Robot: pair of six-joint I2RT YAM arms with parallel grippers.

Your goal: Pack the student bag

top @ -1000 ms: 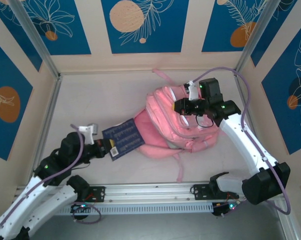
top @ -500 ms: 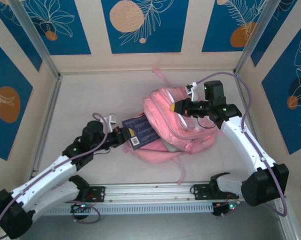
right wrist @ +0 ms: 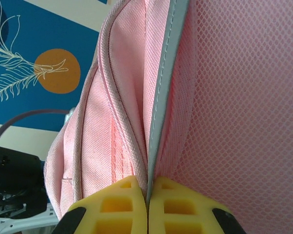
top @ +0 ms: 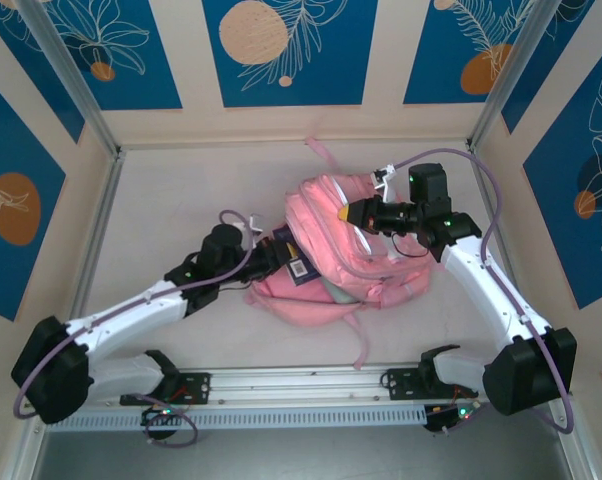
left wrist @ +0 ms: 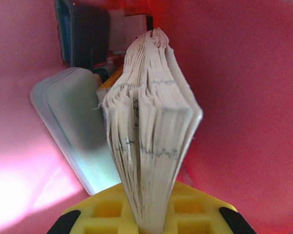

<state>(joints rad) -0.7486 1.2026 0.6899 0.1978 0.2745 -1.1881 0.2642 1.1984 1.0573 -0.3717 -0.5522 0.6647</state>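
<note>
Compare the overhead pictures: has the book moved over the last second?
Yes. Against the fixed metal rail, the book has travelled rightward and up the view, from the open table into the mouth of the student bag.

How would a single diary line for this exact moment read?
left gripper: shut on book | book: partly inside student bag | right gripper: shut on bag edge

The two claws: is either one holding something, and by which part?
The left claw clamps a thick book by its near end, pages splayed, inside the pink backpack. The right claw pinches the backpack's grey-trimmed fabric edge.
</note>
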